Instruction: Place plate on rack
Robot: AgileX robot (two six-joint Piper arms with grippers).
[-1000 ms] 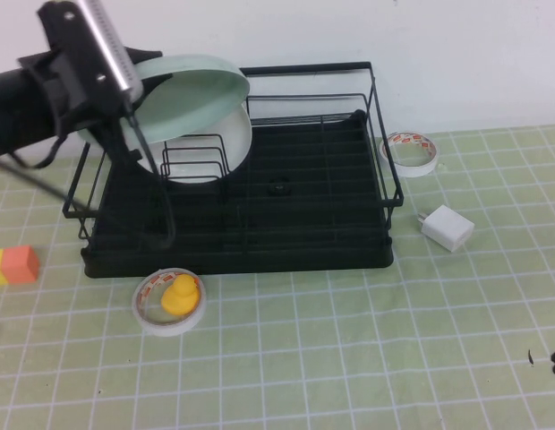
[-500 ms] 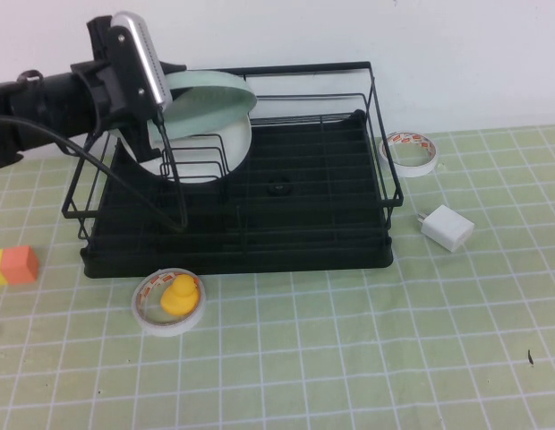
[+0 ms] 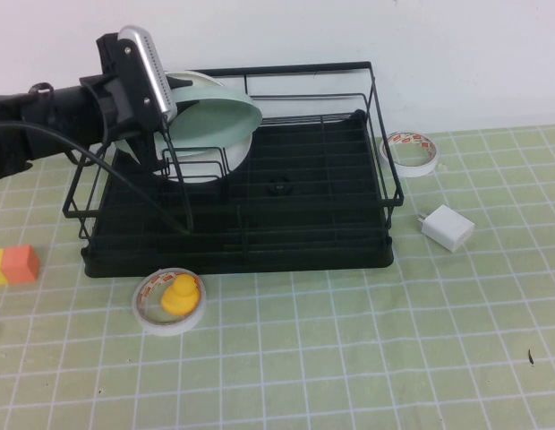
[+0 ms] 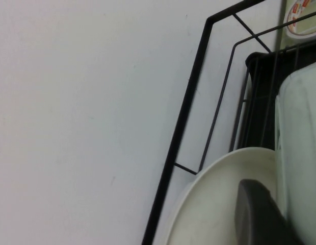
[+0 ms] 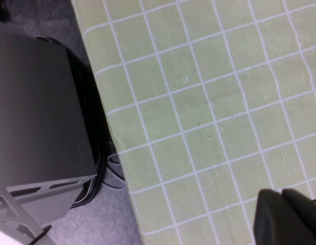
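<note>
My left gripper (image 3: 161,134) reaches in from the left over the back left corner of the black wire rack (image 3: 286,193). It is shut on the rim of the pale mint-green plate (image 3: 219,112). The plate is tilted on edge just in front of a cream-white plate (image 3: 237,154) that stands in the rack's slots. In the left wrist view one dark finger (image 4: 260,214) lies between the cream plate (image 4: 214,204) and the mint plate (image 4: 300,143), with the rack's frame (image 4: 188,102) behind. My right gripper (image 5: 288,217) is shut and empty, high over the mat near the table's edge, out of the high view.
A tape roll with a yellow duck in it (image 3: 175,297) lies in front of the rack. Another tape roll (image 3: 410,150) and a white charger (image 3: 448,226) lie to the rack's right. An orange-yellow block (image 3: 13,265) is at the left. A grey box (image 5: 41,127) stands beside the table.
My left gripper has moved right and down with the mint plate, bringing it lower over the rack's back left and closer to the cream plate. The right arm's tip has left the high view.
</note>
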